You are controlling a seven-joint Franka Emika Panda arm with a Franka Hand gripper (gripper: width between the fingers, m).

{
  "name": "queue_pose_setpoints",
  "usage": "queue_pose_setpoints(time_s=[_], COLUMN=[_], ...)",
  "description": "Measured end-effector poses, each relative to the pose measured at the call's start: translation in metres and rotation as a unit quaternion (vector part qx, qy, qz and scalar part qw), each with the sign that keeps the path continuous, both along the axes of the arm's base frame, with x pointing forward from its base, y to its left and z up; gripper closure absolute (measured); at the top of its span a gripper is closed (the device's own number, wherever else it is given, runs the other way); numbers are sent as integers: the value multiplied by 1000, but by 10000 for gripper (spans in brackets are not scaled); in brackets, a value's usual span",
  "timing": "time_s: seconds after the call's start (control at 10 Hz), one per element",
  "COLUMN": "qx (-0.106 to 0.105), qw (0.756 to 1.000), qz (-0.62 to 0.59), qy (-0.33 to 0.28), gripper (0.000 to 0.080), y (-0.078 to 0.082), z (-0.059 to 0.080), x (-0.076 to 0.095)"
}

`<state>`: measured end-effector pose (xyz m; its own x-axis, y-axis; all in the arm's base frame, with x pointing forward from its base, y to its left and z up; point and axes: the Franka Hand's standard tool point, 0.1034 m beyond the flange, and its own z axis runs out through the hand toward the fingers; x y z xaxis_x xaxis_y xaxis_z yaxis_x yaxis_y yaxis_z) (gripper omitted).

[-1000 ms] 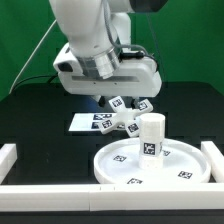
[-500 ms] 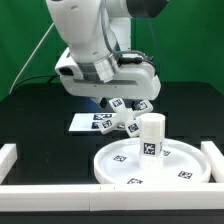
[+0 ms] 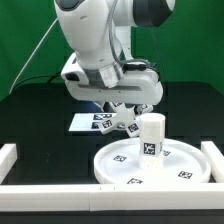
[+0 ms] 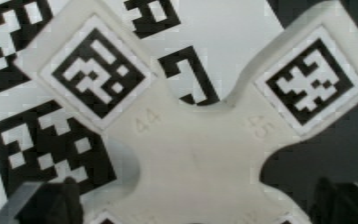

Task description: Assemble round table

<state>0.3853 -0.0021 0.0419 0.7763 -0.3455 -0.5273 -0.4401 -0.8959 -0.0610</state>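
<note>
White cross-shaped base [image 4: 202, 165] with black-and-white tags [image 4: 98, 66]

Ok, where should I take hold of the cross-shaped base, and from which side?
Probably from above, pinching the cross-shaped base across its centre, between the arms. In the exterior view it lies behind the disc, by the marker board, with the upright leg close in front, so a sideways approach looks cramped.
</note>
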Motion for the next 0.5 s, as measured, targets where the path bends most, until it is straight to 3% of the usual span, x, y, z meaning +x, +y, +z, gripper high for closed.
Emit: queue_pose_setpoints(time_s=[0.5], qx=[-6], qw=[1000], qz=[-1], qy=[4], gripper=[150], y=[5], z=[-7], x=[-3])
